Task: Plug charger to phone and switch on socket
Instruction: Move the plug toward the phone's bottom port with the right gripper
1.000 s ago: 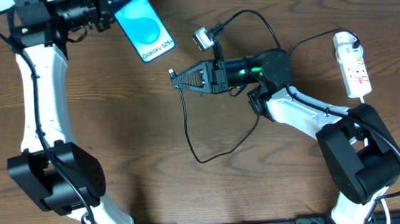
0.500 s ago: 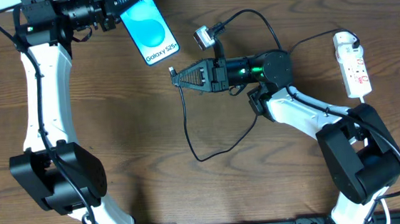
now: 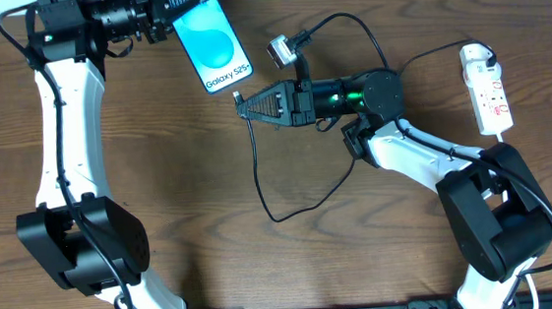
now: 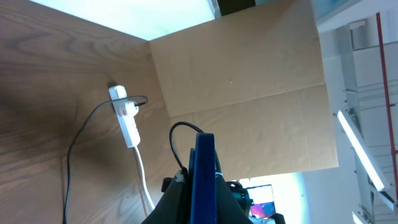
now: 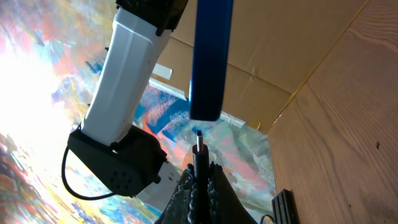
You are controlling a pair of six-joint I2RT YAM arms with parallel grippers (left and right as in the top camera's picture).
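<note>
Overhead: the left gripper (image 3: 179, 2) clamped the phone (image 3: 213, 46) at eleven o'clock. The right gripper (image 3: 251, 107), centre, pinched the charger (image 3: 259, 171) tip. The socket (image 3: 489, 93) lay at three. Left wrist: the phone sat edge-on between the jaws. Right wrist: the connector pointed twelve, just short of the phone.

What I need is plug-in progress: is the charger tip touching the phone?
Apart. The right wrist view shows a gap of background between the charger tip and the phone above it.

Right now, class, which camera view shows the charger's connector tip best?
The right wrist view: the connector tip sticks up large from the right gripper, close to the phone. Overhead shows it tiny; the left wrist view does not show it.
</note>
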